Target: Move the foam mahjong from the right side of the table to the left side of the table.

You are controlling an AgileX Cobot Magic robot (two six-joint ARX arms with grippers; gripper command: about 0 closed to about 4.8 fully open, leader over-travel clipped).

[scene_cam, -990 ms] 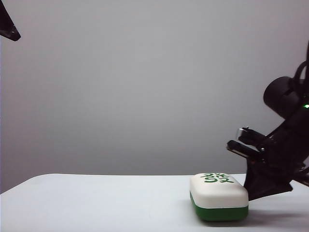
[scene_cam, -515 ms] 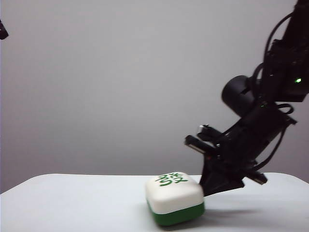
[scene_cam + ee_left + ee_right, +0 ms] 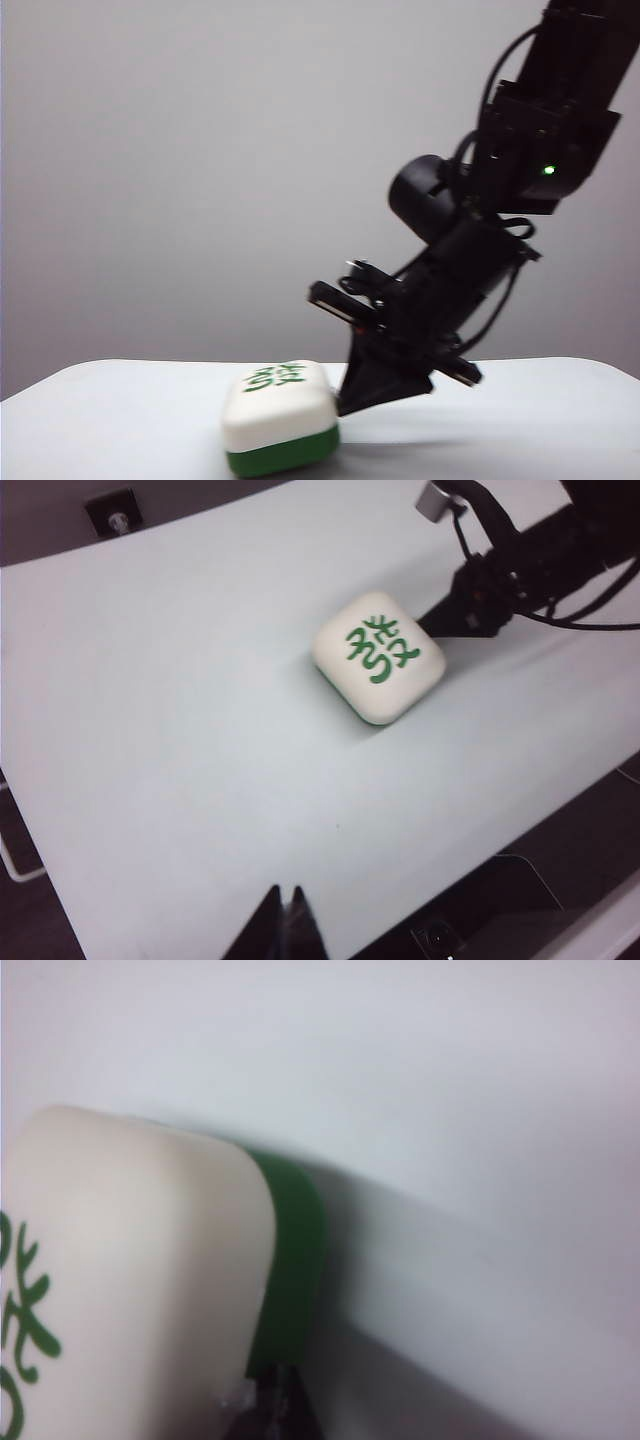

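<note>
The table (image 3: 120, 420) is the widest thing here, a plain white top that runs off the lower edge of the exterior view; in my left wrist view (image 3: 150, 730) its far corners are out of view and its near edge is cut by the frame.

My right arm (image 3: 500, 200) comes next, black and somewhat blurred, leaning down from the upper right of the exterior view with its upper part cut off at the top edge. A small green light (image 3: 548, 170) glows on it.

The foam mahjong (image 3: 280, 418) sits on the table left of the middle in the exterior view, tilted a little, its cream upper part over a dark green bottom layer and the green character on top. My left wrist view shows it from above (image 3: 378, 657); my right wrist view shows it very close and blurred (image 3: 130, 1280), with only part of the character inside the frame.

My right gripper (image 3: 350, 398) is low on the table, touching the block's right side. Its tips (image 3: 275, 1400) are a dark blur at the frame edge, but they are together.

My left gripper (image 3: 285, 920) hovers high above the table's near edge, well apart from the block, its two dark fingers (image 3: 262, 927) pressed together around nothing.
</note>
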